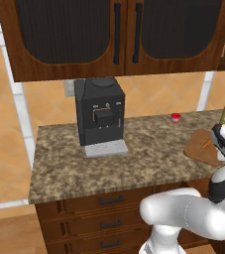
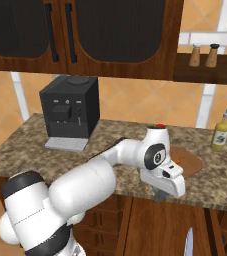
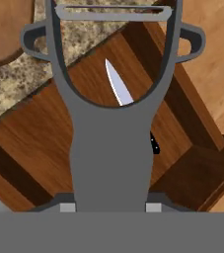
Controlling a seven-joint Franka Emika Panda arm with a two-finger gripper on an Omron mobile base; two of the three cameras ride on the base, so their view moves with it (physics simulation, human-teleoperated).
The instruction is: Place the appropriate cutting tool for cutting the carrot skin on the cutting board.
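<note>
A grey Y-shaped peeler stands up in the hand view, and my gripper is shut on its handle. Behind the peeler lies a knife with a pale blade in an open wooden drawer. The brown cutting board lies on the counter at the right, with the small orange carrot on it. From the right base view the board sits just behind my hand, and the gripper hangs in front of the counter's edge. A corner of the board shows top left in the hand view.
A black coffee machine stands at the back left of the granite counter. A small red thing sits near the wall. Bottles stand at the back right. Dark cabinets hang overhead.
</note>
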